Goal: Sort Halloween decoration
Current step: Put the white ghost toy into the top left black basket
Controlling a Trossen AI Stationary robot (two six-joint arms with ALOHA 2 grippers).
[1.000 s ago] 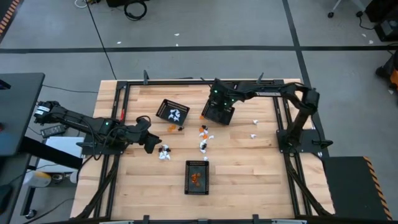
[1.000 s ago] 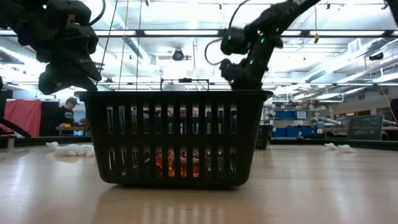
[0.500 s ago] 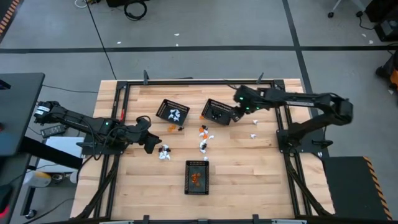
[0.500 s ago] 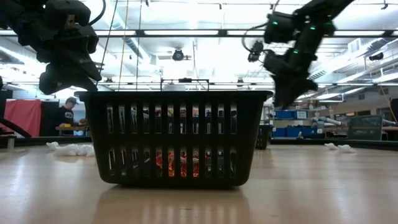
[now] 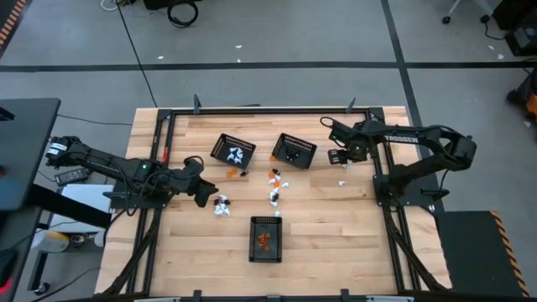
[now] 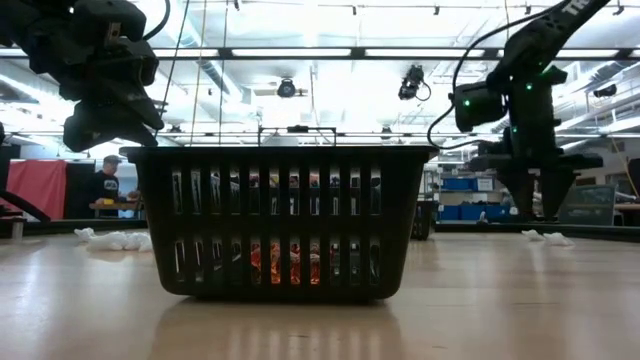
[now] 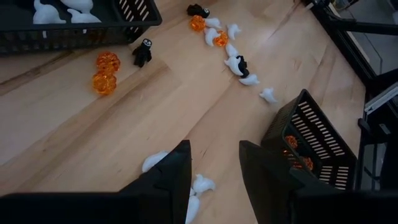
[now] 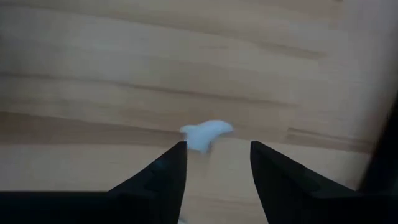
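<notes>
We find the right gripper (image 5: 338, 157) over the right part of the wooden table (image 5: 336, 226), just right of the middle-rear basket (image 5: 294, 150). Its fingers (image 8: 163, 180) stand apart with nothing between them, and a white ghost trinket (image 8: 206, 133) lies on the wood just ahead of the tips. In the low view this gripper (image 6: 533, 205) hangs pointing down above the tabletop.

The left gripper (image 5: 204, 194) hangs well above the left side of the table. Its fingers (image 7: 168, 180) are parted and hold nothing; a small cluster of white ghosts (image 7: 193, 190) lies on the wood below their tips, seen from above as a white clump (image 5: 221, 206).

The Halloween trinkets are spread around. White ghosts fill the left-rear basket (image 5: 232, 151). Orange pieces lie in the front basket (image 5: 266, 238). Two orange pumpkins (image 7: 104, 73) and a black figure (image 7: 142, 52) rest on the wood just beside the ghost basket. A loose line of mixed trinkets (image 5: 275, 186) runs across the table's middle, and two more white pieces (image 5: 342, 174) lie near the right gripper.
</notes>
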